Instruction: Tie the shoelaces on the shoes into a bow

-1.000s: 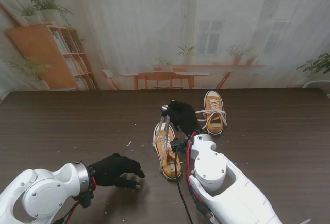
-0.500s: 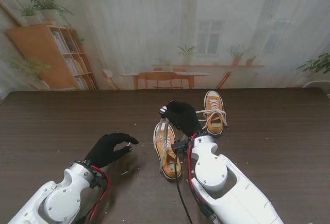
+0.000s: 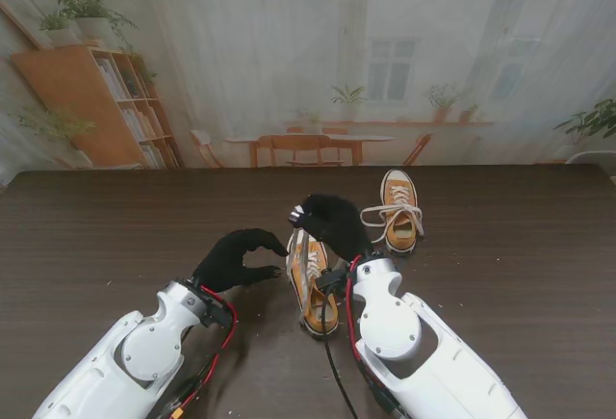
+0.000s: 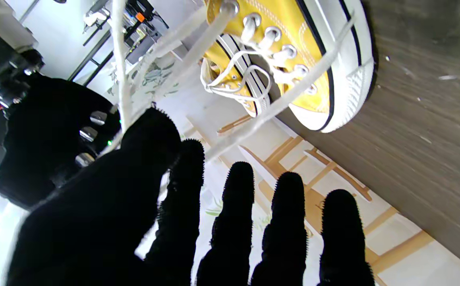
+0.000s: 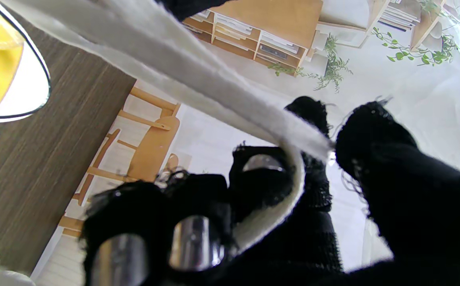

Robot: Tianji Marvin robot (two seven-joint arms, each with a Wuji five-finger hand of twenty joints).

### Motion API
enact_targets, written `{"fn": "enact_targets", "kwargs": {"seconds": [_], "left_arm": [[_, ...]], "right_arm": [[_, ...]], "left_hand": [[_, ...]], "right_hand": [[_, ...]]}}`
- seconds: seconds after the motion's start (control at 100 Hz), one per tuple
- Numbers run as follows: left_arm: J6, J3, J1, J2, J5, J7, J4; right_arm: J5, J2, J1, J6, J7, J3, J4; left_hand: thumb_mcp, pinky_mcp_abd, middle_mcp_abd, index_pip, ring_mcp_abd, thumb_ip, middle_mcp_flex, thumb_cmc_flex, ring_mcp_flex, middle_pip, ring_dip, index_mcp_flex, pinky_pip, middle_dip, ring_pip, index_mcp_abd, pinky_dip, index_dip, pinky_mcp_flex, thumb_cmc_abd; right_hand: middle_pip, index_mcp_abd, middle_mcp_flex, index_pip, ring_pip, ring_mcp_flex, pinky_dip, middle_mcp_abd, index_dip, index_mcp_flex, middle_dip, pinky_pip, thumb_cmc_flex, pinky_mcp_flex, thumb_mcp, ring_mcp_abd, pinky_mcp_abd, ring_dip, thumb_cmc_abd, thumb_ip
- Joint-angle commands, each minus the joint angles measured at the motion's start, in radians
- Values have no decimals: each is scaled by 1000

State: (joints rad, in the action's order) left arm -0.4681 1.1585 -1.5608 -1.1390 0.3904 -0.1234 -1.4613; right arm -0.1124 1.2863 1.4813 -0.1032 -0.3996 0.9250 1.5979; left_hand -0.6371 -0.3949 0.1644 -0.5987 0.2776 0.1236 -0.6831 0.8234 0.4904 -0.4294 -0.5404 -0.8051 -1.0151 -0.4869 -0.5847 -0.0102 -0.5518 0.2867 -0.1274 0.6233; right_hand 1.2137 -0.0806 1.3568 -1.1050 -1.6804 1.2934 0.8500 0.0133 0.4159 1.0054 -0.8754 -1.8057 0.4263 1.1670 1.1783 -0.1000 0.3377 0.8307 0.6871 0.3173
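Observation:
Two yellow canvas sneakers with white laces lie on the dark table. The near shoe (image 3: 312, 289) sits between my arms; the far shoe (image 3: 398, 209) lies behind it to the right with its laces tied in a bow. My right hand (image 3: 332, 222) hovers over the near shoe, shut on its white lace (image 5: 198, 75), which is pulled taut up from the eyelets. My left hand (image 3: 238, 257) is just left of that shoe, fingers curled and half open, thumb (image 4: 150, 135) close to the raised lace strands (image 4: 120, 59). The near shoe's toe (image 4: 333, 79) shows in the left wrist view.
The dark wood table (image 3: 500, 255) stretches to both sides, with small pale crumbs scattered on it. A printed backdrop of a room stands along the far edge. A black cable (image 3: 333, 361) runs toward me between the arms.
My left hand has risen off the table and travelled right and away from me, up to the near shoe's side. The right hand has shifted slightly left, still holding the lace up.

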Motion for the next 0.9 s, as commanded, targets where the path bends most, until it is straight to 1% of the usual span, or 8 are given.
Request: {"fn": "enact_targets", "kwargs": {"seconds": [0.0,0.08,0.18,0.24,0.3,0.47,0.77,0.89], "left_arm": [[-5,-13,11,-2,-16,23,6],[-4,-33,26,-4,-31,28,22],[7,-55,41,-4,-80,60,36],[11,-68,51,-4,-98,72,45],[15,-81,58,-4,-117,88,51],[11,-111,78,-4,-137,103,66],[19,-158,108,-18,-178,92,97],[17,-167,115,-16,-205,115,102]], "right_arm": [[0,-5,3,3,14,3,6],[0,-5,4,3,13,4,8],[1,-5,6,2,14,5,9],[0,-6,7,2,16,6,10],[-1,-7,9,1,18,7,11],[-6,-9,14,2,19,12,13],[-13,-14,19,0,27,18,17],[-15,-16,22,2,33,20,18]], "left_hand": [[-6,0,-29,-5,-16,26,19,-25,-19,0,3,2,1,15,4,-150,12,2,12,20],[-19,2,-27,22,-15,19,27,-50,-23,4,1,18,4,15,6,-133,12,-7,15,5],[-92,6,-19,102,-14,-22,57,-117,-44,11,-4,52,15,11,15,-80,9,-5,31,-14],[-83,11,-14,148,-14,-17,79,-134,-60,13,-6,80,23,7,21,-39,7,-14,42,-16],[-76,15,-11,168,-14,-16,97,-140,-74,15,-7,92,30,5,26,-21,7,-20,52,-20],[-73,15,-10,149,-15,-18,103,-140,-77,-1,-13,65,35,-12,25,19,-1,-5,52,-29],[-73,10,-4,84,-12,-16,92,-159,-72,-30,-20,45,33,-43,14,25,-13,34,47,-43],[-71,12,-4,63,-11,-17,96,-159,-81,-30,-18,45,37,-46,18,24,-13,45,54,-50]], "right_hand": [[15,-37,-8,-24,-11,15,-12,8,-8,-30,11,-275,11,19,37,-9,-23,-9,19,4],[16,-37,-8,-24,-12,15,-14,9,-9,-30,11,-275,10,19,38,-7,-25,-10,17,4],[18,-37,-8,-25,-13,15,-14,5,-10,-30,10,-277,9,19,38,-7,-25,-10,18,4],[18,-38,-9,-26,-13,15,-15,8,-10,-30,10,-277,9,19,39,-6,-25,-10,18,4],[19,-39,-9,-27,-14,15,-16,8,-10,-31,11,-278,7,19,38,-6,-25,-10,18,5],[19,-38,-9,-28,-14,15,-17,11,-11,-32,11,-278,8,19,39,-6,-26,-11,18,5],[21,-40,-9,-31,-17,15,-18,9,-10,-31,11,-281,6,19,39,-4,-27,-11,16,5],[21,-41,-9,-31,-17,15,-18,8,-11,-32,11,-282,6,19,39,-3,-28,-11,17,5]]}}
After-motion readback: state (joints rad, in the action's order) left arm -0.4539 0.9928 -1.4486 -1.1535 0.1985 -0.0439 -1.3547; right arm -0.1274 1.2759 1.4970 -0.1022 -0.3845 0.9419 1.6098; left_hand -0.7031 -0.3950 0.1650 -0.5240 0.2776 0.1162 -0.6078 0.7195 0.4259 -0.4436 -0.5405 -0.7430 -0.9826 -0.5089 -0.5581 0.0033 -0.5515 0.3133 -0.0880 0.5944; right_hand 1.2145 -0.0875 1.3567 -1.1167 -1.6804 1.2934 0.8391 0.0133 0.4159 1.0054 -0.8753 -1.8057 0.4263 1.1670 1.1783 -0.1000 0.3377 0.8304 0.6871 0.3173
